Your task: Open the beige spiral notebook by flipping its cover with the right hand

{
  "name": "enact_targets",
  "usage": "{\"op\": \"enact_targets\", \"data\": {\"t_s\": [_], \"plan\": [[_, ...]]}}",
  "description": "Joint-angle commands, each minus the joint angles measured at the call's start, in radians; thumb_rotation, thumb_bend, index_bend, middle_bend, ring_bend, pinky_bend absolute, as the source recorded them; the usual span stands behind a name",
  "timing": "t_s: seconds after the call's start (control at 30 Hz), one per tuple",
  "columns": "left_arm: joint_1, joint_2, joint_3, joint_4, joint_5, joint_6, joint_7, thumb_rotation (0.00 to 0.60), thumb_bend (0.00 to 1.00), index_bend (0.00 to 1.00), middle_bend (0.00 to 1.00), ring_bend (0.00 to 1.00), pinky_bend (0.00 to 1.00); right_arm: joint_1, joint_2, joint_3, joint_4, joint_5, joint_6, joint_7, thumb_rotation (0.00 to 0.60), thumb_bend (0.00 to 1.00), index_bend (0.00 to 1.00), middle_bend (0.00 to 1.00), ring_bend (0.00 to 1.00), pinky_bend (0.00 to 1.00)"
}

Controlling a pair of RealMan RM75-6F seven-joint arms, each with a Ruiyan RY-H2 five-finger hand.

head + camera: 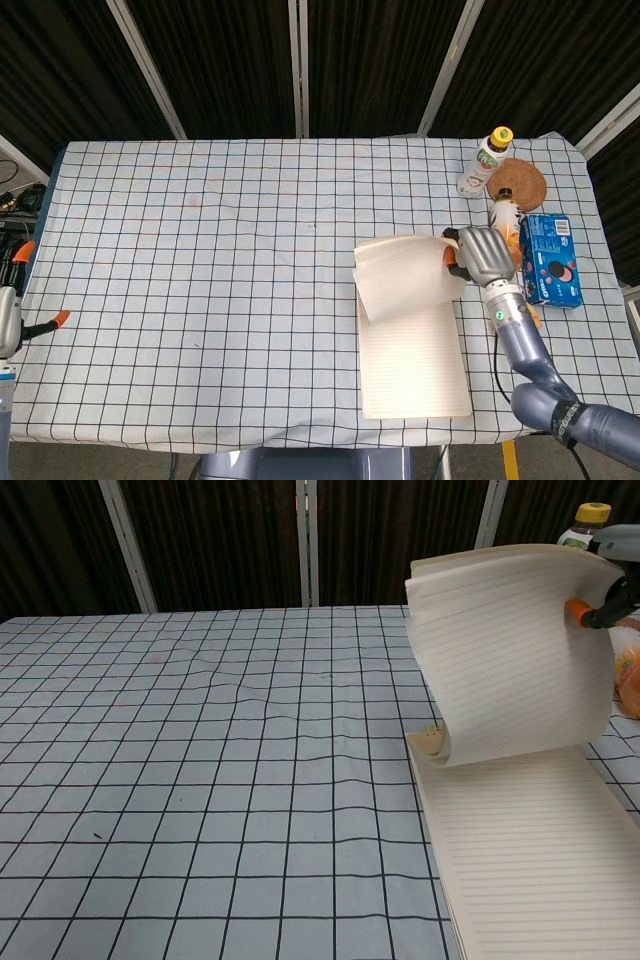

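At the worktop's (200, 250) five o'clock, the beige spiral notebook (413, 350) lies open. Its light, floppy cover (505, 665) is pinched by the right hand (480, 255); its free edge is judged best gripped gently.

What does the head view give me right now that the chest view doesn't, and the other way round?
Head view only: the left hand at the table's left edge, holding nothing, the blue cookie box, the woven coaster, and the whole right hand. Chest view only: the ruled lines on the raised sheets and the binding edge close up. Both: the notebook lying open, its cover lifted and pinched by the right hand.
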Motion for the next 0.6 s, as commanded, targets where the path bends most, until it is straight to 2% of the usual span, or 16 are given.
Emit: {"op": "enact_targets", "data": {"t_s": [0.03, 0.37, 0.6], "plan": [[-0.001, 0.003, -0.003, 0.0, -0.002, 0.001, -0.003, 0.6, 0.09, 0.0, 0.0, 0.0, 0.0, 0.054, -0.025, 0.028, 0.049, 0.057, -0.024, -0.042, 0.6, 0.59, 0.81, 0.6, 0.49, 0.48], [0.001, 0.013, -0.01, -0.008, 0.004, 0.024, 0.001, 0.6, 0.09, 0.0, 0.0, 0.0, 0.0, 0.19, -0.097, 0.073, 0.212, 0.199, -0.054, -0.137, 0.6, 0.59, 0.81, 0.6, 0.49, 0.48], [0.002, 0.024, -0.013, -0.017, -0.006, 0.021, -0.008, 0.6, 0.09, 0.0, 0.0, 0.0, 0.0, 0.305, -0.19, 0.085, 0.429, 0.264, -0.094, -0.2, 0.6, 0.58, 0.81, 0.6, 0.49, 0.48]]}}
